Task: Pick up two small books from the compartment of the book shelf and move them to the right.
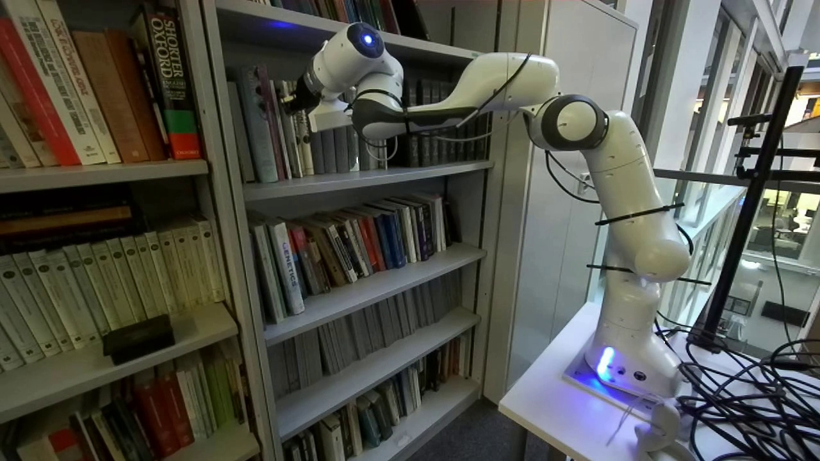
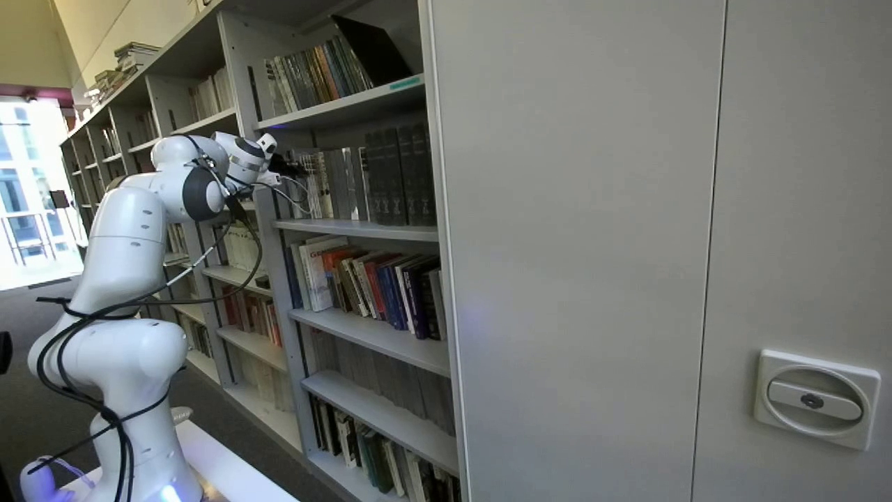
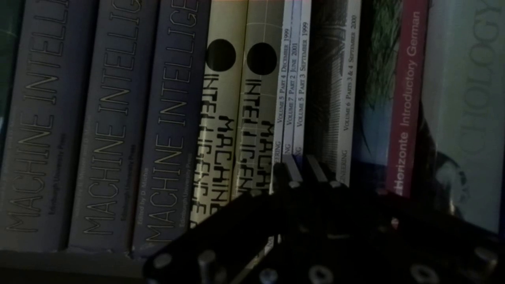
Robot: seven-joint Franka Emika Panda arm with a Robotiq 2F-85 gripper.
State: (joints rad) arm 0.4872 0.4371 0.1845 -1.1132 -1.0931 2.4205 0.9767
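In an exterior view, the grey book shelf (image 1: 236,256) rises behind the arm. Its compartment (image 1: 384,178) holds a row of upright spines, and my gripper (image 1: 289,104) is at the left part of that row. The wrist view shows several thin white-spined small books (image 3: 294,79), standing upright; which two are meant cannot be told. Low in front of them, my gripper (image 3: 303,169) has its jaws drawn nearly together, leaving a narrow dark slit. Its dark body covers their lower spines. Whether a thin book is pinched in the slit is too dark to see.
Left of the thin books stand yellowish volumes (image 3: 240,98) and grey-purple volumes (image 3: 114,118). To their right are a thicker white-spined volume (image 3: 349,79), a red-spined book (image 3: 406,98) and a large pale book (image 3: 469,98). An upper shelf board (image 1: 359,27) runs just above the wrist.
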